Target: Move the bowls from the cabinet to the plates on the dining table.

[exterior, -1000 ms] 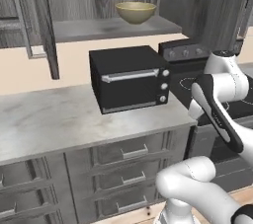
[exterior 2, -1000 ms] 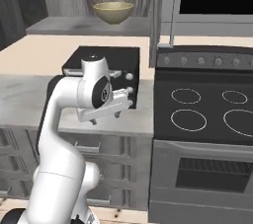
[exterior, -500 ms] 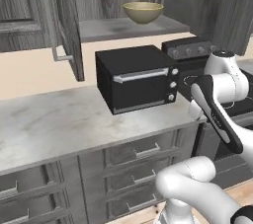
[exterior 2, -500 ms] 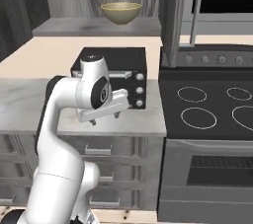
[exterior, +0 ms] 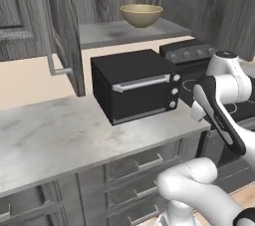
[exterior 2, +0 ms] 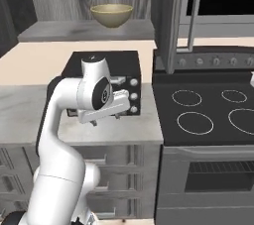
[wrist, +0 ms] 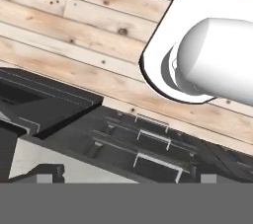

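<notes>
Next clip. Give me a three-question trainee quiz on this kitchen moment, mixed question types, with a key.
1. True or false: the bowl sits on the open cabinet shelf.
2. What stands on the counter directly below that shelf?
A. a kettle
B. a black toaster oven
C. a plate
3. Fill in: to the right of the toaster oven is the ____ with ring burners.

Key: 1 true; 2 B; 3 stove.

The arm (exterior 2: 74,120) is glossy white with rounded, bulging segments, dark seams at its joints and a round black disc on one joint.
</notes>
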Tool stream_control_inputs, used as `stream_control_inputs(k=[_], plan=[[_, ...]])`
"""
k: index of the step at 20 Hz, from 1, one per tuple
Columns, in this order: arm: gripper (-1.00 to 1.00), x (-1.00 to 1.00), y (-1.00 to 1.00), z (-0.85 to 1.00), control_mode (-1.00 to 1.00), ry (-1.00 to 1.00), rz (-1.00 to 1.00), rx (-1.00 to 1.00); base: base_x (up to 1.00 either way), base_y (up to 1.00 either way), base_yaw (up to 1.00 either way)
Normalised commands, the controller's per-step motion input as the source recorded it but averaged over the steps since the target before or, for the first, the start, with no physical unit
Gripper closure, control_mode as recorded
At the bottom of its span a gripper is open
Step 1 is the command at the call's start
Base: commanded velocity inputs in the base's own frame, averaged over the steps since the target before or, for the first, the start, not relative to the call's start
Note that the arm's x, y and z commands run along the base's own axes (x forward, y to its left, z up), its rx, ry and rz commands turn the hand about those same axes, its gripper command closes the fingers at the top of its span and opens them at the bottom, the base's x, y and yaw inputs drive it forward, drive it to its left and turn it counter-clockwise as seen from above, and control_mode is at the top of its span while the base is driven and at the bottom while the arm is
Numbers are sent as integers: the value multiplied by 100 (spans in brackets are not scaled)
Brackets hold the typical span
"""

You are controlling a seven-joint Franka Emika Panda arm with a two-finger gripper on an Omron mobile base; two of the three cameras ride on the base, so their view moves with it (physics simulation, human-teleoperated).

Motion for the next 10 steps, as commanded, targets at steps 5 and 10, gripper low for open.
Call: stream_control_inputs(k=[5, 10], plan=[[-100, 0, 0, 0, 100, 0, 0, 0, 36, 20, -13], [-100, 0, 0, 0, 100, 0, 0, 0, 37, 20, -13]])
